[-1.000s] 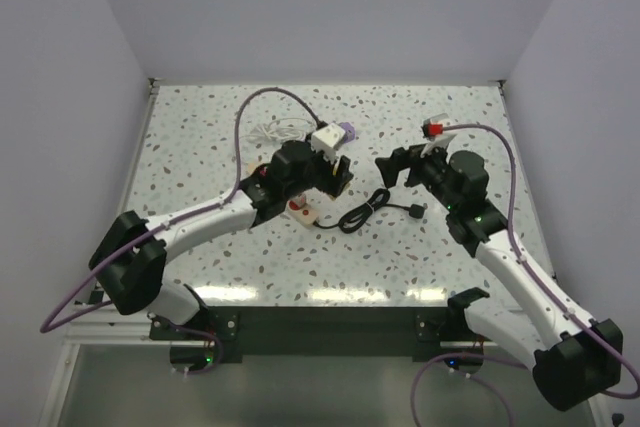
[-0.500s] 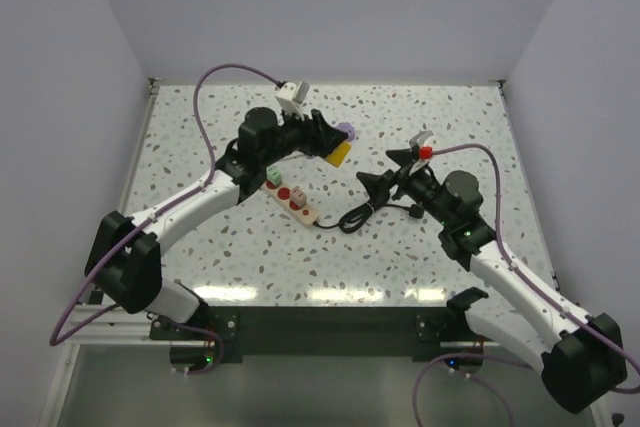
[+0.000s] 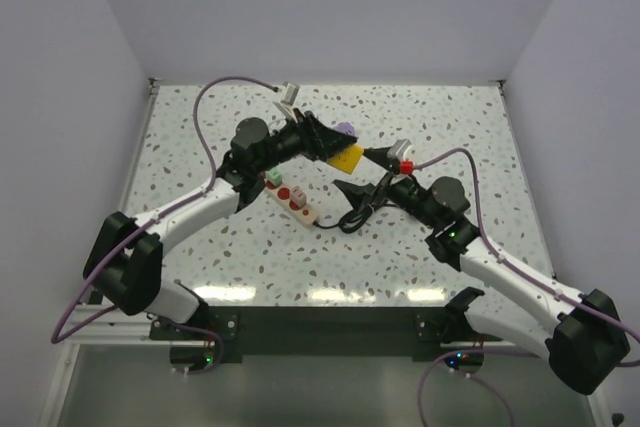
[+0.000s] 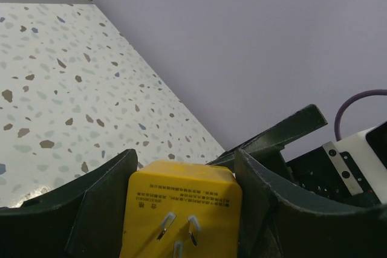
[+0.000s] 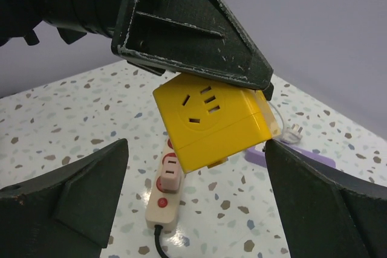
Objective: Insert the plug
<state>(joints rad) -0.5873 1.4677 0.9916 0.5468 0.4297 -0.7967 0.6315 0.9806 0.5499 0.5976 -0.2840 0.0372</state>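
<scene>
My left gripper (image 3: 343, 155) is shut on a yellow cube adapter (image 3: 347, 159) and holds it tilted above the table. In the left wrist view the adapter (image 4: 181, 209) sits between my two fingers, its three prongs facing the camera. In the right wrist view its socket face (image 5: 208, 119) points at the camera. My right gripper (image 3: 354, 170) is open and empty, its fingers (image 5: 72, 209) spread wide on either side of the cube without touching it. A beige power strip (image 3: 290, 197) lies on the table below; in the right wrist view the strip (image 5: 162, 206) carries a pink plug (image 5: 170, 172).
The strip's black cable (image 3: 358, 215) coils to the right of it. A purple block (image 3: 345, 130) and a white cord with a plug (image 5: 294, 130) lie behind the cube. Grey walls close in the table at the back and sides.
My left gripper has lifted the yellow adapter higher above the table. My right gripper has moved left to it, open.
</scene>
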